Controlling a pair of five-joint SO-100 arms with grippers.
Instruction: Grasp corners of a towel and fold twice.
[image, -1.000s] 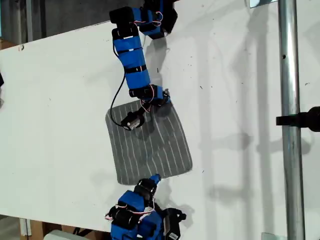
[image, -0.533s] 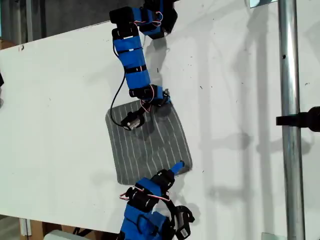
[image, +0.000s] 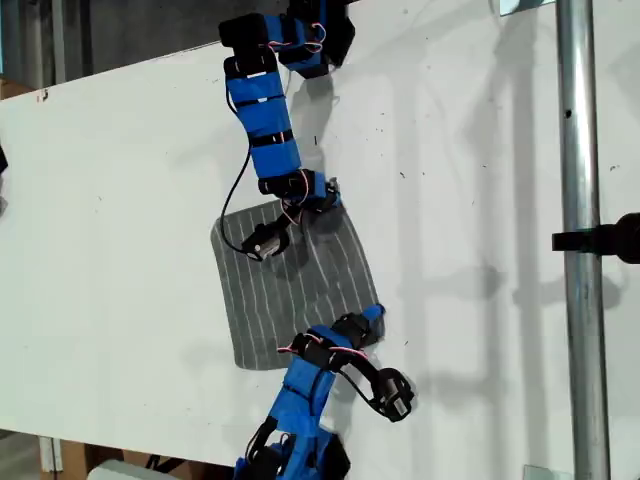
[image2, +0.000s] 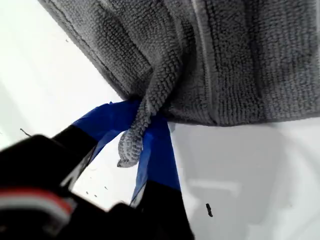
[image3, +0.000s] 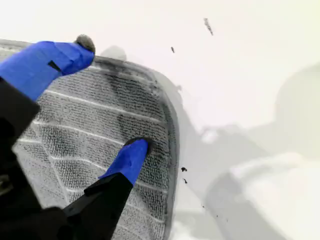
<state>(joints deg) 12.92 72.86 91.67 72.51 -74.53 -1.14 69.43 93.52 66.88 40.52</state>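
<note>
The grey towel (image: 300, 285) with thin white stripes lies flat on the white table (image: 120, 200). My first gripper (image: 328, 195) reaches in from the exterior view's top and is shut on the towel's upper right corner; the first wrist view shows that corner (image2: 131, 142) bunched between the blue fingers of the first gripper (image2: 140, 130). My second gripper (image: 370, 315), coming from the exterior view's bottom, is open over the lower right corner (image3: 162, 95). In its wrist view the second gripper (image3: 107, 102) straddles the towel (image3: 75, 135), one fingertip (image3: 135, 152) resting on the cloth.
A vertical metal pole (image: 580, 250) with a black clamp (image: 610, 238) stands at the exterior view's right. The table's far edge runs along the exterior view's top left. Bare white table surrounds the towel.
My second arm has swung toward the exterior view's right, from the middle of the towel's lower edge to its lower right corner. The first arm has stayed still.
</note>
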